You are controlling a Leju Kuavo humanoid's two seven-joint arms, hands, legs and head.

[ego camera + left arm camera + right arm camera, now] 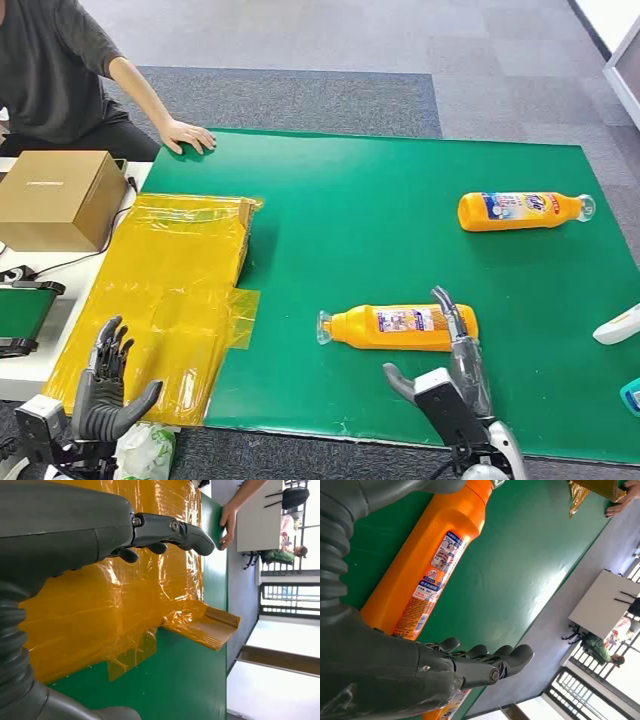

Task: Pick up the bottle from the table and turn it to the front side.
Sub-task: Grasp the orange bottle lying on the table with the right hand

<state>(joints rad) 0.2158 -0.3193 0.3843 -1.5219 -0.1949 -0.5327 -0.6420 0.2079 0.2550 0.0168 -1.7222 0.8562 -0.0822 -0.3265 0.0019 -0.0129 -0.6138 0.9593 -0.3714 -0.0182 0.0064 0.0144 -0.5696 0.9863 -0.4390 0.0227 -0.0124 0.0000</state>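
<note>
At five o'clock on the green mat (pixel 362 200), the right hand (pixel 453 375) hung spread, empty, fingers over the near bottle (pixel 400 326); a glancing close could roll it.

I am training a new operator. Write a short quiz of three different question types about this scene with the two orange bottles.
1. True or false: the near bottle stands upright on the green mat.
2. Which hand is at the near bottle? A) left hand B) right hand
3. Fill in: a person's hand rests on the mat's far ___ corner.

Key
1. False; it lies on its side, like the far bottle.
2. B; open around it, not yet gripping.
3. Left.
</note>
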